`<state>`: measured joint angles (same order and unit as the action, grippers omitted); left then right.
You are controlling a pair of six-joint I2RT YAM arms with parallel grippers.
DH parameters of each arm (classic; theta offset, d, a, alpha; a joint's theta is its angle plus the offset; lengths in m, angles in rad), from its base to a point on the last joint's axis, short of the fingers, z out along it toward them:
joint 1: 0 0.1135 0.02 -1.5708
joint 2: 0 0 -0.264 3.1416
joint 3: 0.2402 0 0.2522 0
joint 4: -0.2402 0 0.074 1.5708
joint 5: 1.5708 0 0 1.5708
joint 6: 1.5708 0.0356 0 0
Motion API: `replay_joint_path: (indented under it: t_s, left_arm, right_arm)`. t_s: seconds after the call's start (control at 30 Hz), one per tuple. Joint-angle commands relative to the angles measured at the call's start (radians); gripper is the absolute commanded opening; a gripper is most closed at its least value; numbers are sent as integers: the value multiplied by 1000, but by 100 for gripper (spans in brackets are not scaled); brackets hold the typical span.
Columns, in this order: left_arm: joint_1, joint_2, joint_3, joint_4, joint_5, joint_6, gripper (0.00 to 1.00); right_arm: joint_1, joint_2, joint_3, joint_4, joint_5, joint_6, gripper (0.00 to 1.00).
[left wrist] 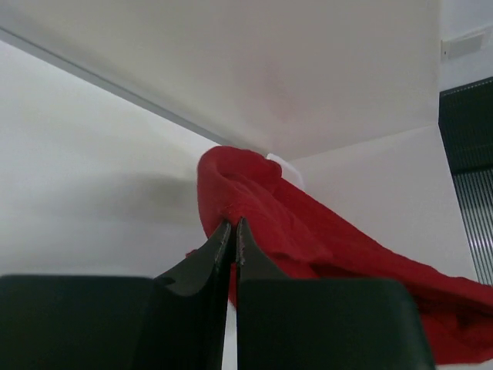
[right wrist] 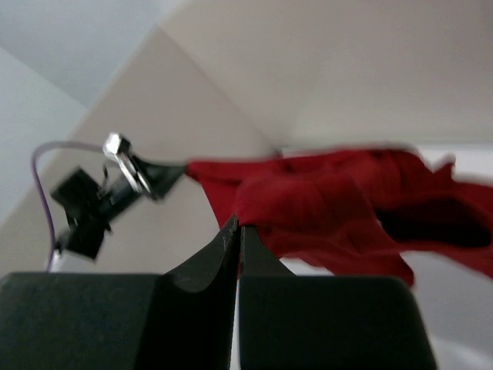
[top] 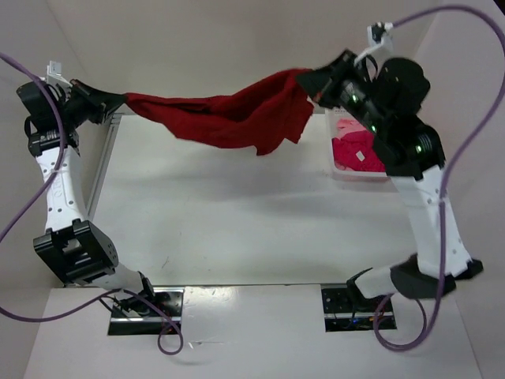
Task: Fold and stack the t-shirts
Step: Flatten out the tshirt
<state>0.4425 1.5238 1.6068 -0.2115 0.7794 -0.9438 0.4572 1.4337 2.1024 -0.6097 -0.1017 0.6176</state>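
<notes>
**Item: dark red t-shirt** (top: 229,118). It hangs in the air over the far part of the table (top: 237,229), strung between both hands.
**Long axis:** left to right across the table. The left end is drawn to a thin corner and the bulk sags in loose folds toward the right. Which end is collar or hem cannot be told.
**Left hand** (top: 110,103): fingers pinched together on the left corner of the cloth.
**Right hand** (top: 312,79): fingers pinched together on the bunched right end.
**Other stock:** pink t-shirts (top: 357,150) lie heaped in the white basket (top: 341,175) at the table's right edge, unfolded.
**Step in hand (judged):** spreading the first shirt before laying it down.
**Next move calls for:** both hands lowering together with the span kept taut, so the cloth lands flat rather than crumpled. Folding has not yet begun.
</notes>
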Motion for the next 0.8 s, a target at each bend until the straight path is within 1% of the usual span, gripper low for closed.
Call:
replay_joint_path:
  t_s: [0.0,0.03,0.07,0.1,0.2,0.23,0.33,0.43,0.5,0.57,0.6,0.7,0.77]
  left_arm:
    - [22,17,-47,39,72,15,7]
    - [22,32,-58,5,48,50,7]
    - [22,32,-74,-10,31,71,7]
    - [22,40,-106,-12,12,96,7]
    - [22,84,-126,-44,-23,137,7]
    - [22,93,-127,-59,-48,165,7]
    - [-20,115,-89,-134,-133,239,8]
    - [-36,101,-98,-176,-181,271,8]
    - [-52,68,-129,-191,-251,290,8]
    - [-77,20,-133,-234,-278,304,8]
    - [-90,5,-116,-252,-313,317,8]
    - [-114,-66,-71,-289,-270,312,7]
    - [-114,-112,22,-337,-261,294,7]
  right_arm:
    - [-6,-197,-506,9,-16,9,0]
    - [-8,-221,-599,18,-16,21,0]
    - [-40,-239,-673,18,-16,30,0]
    - [-79,-250,-796,35,-35,40,0]
    - [-141,-241,-994,50,-26,54,0]
    - [-167,-234,-1035,57,-9,54,0]
    - [-220,-214,-1086,59,20,20,0]
    - [-239,-203,-1090,59,40,-5,0]
    - [-239,-199,-1090,50,58,-15,0]
    - [-239,-173,-1046,63,72,-31,0]
    - [-239,-161,-1023,64,64,-32,0]
    - [-239,-158,-919,54,-63,-41,0]
    - [-239,-231,-793,54,-166,-30,0]
